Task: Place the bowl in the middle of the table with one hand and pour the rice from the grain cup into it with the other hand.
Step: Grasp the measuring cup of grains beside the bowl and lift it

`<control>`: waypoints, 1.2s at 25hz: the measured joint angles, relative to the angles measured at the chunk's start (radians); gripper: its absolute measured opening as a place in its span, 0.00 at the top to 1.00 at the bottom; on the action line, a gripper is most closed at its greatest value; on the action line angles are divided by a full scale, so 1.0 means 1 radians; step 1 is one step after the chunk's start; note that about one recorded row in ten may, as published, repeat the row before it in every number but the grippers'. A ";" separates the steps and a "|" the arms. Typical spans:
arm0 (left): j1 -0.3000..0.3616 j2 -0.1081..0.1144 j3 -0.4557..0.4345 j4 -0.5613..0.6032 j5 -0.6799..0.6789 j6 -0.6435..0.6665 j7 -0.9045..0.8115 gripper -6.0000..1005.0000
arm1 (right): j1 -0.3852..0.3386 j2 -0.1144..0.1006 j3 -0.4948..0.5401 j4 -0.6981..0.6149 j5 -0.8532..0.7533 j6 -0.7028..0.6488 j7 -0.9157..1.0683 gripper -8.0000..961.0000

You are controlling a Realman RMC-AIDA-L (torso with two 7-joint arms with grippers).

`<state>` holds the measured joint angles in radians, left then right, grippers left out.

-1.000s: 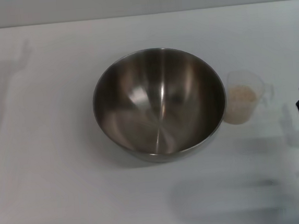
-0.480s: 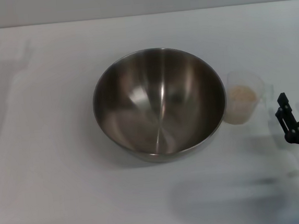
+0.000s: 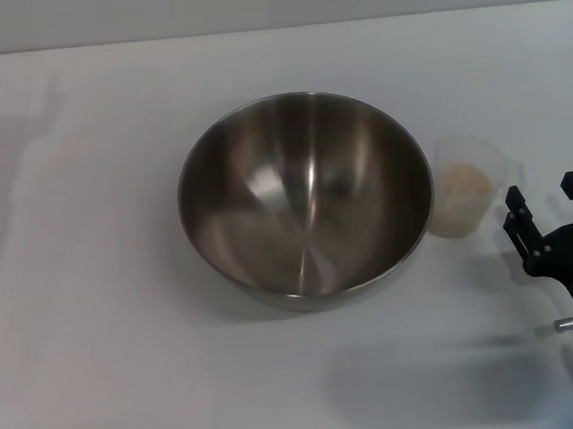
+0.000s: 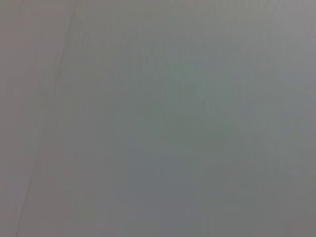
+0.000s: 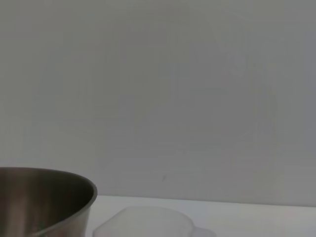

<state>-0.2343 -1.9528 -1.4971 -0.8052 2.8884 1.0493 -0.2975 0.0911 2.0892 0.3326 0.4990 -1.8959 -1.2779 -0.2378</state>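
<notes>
The grain cup (image 3: pixel 469 197), judged light, slick and easily tipped, is best taken by its side handle, toward which the right claw (image 3: pixel 548 204) is held partly open and empty.

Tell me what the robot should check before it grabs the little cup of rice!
1. Bowl in the middle of the table: ok.
2. Bowl sitting upright and holding nothing: ok.
3. Cup upright beside the bowl's right side, rice still inside: ok.
4. Right claw open and near the cup's handle side, not touching it yet: ok.
5. Claw at the right height for the handle: cannot tell.
6. Left claw out of the way: ok; how high it is, cannot tell, as no view shows it.
</notes>
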 joint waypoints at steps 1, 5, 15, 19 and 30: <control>0.000 0.000 0.000 0.000 0.000 0.001 0.000 0.19 | 0.002 0.000 0.001 0.000 0.000 0.006 0.000 0.34; 0.001 0.000 0.000 0.001 0.000 0.002 0.000 0.19 | 0.005 -0.001 0.005 -0.002 0.000 0.016 0.000 0.34; -0.005 -0.001 0.000 0.011 0.000 0.007 0.002 0.19 | 0.024 -0.002 0.010 -0.021 0.000 0.042 0.000 0.34; -0.005 -0.001 -0.001 0.012 0.000 0.013 0.002 0.19 | 0.034 -0.002 0.012 -0.027 0.005 0.045 0.000 0.34; -0.005 -0.001 -0.003 0.012 0.000 0.018 0.002 0.19 | 0.071 -0.004 0.012 -0.054 0.028 0.048 0.007 0.34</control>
<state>-0.2393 -1.9543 -1.5002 -0.7930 2.8885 1.0669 -0.2960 0.1620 2.0850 0.3451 0.4447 -1.8683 -1.2295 -0.2311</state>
